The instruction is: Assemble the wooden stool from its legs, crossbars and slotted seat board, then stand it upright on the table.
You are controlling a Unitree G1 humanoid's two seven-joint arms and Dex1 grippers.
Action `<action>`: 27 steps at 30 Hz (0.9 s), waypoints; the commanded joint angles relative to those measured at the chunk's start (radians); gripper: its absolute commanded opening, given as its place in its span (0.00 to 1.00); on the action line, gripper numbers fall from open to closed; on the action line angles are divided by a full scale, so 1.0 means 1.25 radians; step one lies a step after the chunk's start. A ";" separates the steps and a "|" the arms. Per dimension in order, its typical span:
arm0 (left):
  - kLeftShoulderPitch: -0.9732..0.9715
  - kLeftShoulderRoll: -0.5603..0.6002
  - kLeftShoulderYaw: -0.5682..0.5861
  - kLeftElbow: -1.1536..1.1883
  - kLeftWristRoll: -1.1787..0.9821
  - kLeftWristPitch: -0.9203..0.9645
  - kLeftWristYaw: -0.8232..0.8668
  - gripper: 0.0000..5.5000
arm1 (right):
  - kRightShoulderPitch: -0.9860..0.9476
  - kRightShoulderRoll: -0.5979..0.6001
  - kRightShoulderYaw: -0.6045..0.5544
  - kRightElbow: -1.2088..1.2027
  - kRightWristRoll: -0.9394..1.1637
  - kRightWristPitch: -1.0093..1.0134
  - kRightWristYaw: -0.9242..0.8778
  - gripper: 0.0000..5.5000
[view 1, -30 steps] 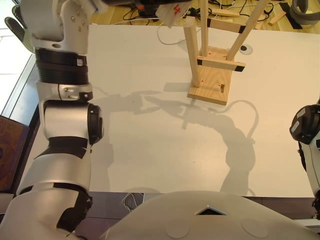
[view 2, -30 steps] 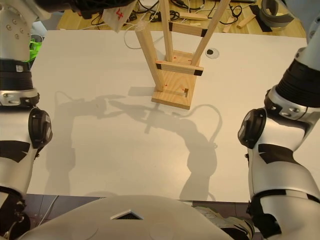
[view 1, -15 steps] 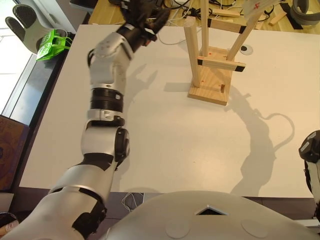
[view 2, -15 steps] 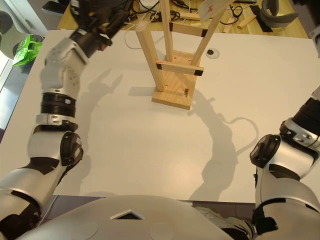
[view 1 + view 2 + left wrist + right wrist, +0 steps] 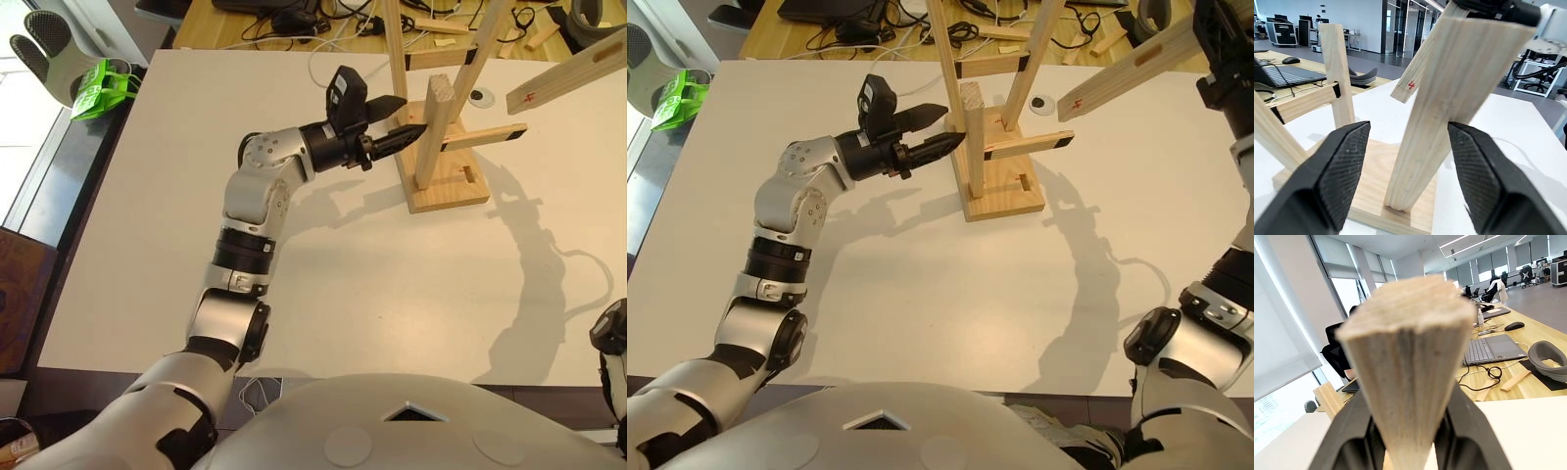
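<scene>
The stool stands upside down, its slotted seat board (image 5: 446,186) flat on the white table (image 5: 323,284) and its legs pointing up. A crossbar (image 5: 482,136) with black ends sticks out to the right. My left gripper (image 5: 411,116) is open just short of the near leg (image 5: 431,127); in the left wrist view that leg (image 5: 1444,112) stands just beyond the black pads (image 5: 1344,181), partly hidden by the right one. High at the far right, my right gripper (image 5: 1220,44) is shut on a loose leg (image 5: 1127,69) with a red mark, and the leg's end (image 5: 1410,357) faces the camera.
A round cable hole (image 5: 478,95) lies in the table just behind the stool. Beyond the far edge are cables, a laptop (image 5: 823,8) and loose wood pieces (image 5: 441,26). A green bag (image 5: 103,80) sits off the left edge. The table's near half is bare.
My left arm has come down to the stool, fingers now just short of the near leg. The stool has shifted right and turned. The loose leg has dropped lower on the right.
</scene>
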 commanded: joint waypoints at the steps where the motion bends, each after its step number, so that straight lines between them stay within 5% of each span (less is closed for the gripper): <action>1: 0.037 -0.028 -0.045 -0.102 -0.028 0.067 0.021 0.53 | -0.006 -0.030 -0.046 0.067 -0.013 -0.031 -0.014 0.18; 11: 0.069 -0.014 -0.063 -0.143 -0.025 0.095 0.053 0.53 | 0.054 0.005 -0.173 0.165 0.158 0.137 0.003 0.18; 27: 0.068 -0.014 -0.032 -0.158 -0.057 0.144 0.128 0.53 | 0.050 -0.006 -0.037 0.345 0.029 0.019 0.147 0.18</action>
